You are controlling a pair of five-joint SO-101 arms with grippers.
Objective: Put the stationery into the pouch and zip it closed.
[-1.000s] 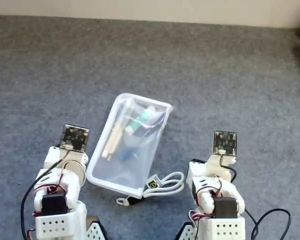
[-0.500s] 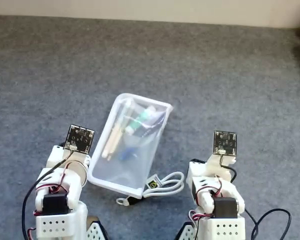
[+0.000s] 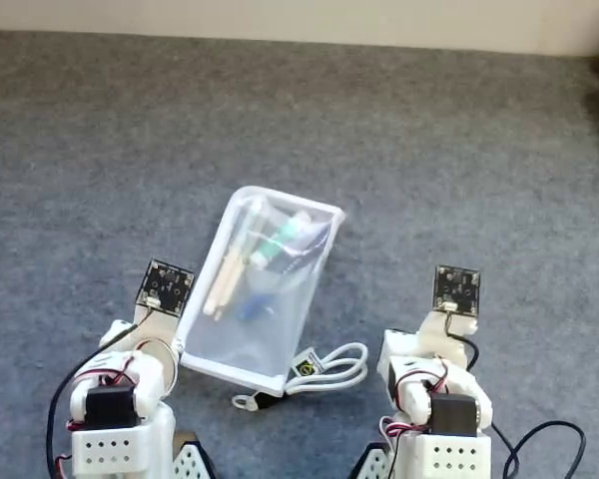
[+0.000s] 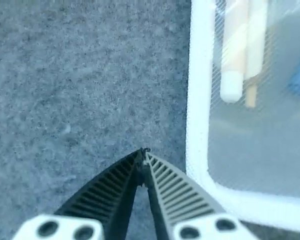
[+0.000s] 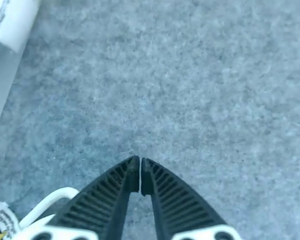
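Note:
A clear pouch (image 3: 258, 295) with a white zip edge lies flat on the grey carpet between the two arms. Inside it I see cream pens (image 3: 228, 269), a green and white item (image 3: 280, 239) and something blue (image 3: 255, 305). A white cord (image 3: 331, 367) with a tag trails from its near corner. My left gripper (image 4: 141, 152) is shut and empty, just beside the pouch's white edge (image 4: 197, 100). My right gripper (image 5: 136, 161) is shut over bare carpet, with the cord (image 5: 45, 202) and a pouch corner (image 5: 12, 22) off to the side.
Grey carpet (image 3: 459, 150) stretches open on all sides of the pouch. A pale wall strip (image 3: 280, 18) runs along the far edge. A dark cable (image 3: 549, 431) loops by the right arm's base.
The left arm's wrist has drawn back toward its base and shifted slightly toward the pouch. The right wrist has also pulled back a little. The pouch has not moved.

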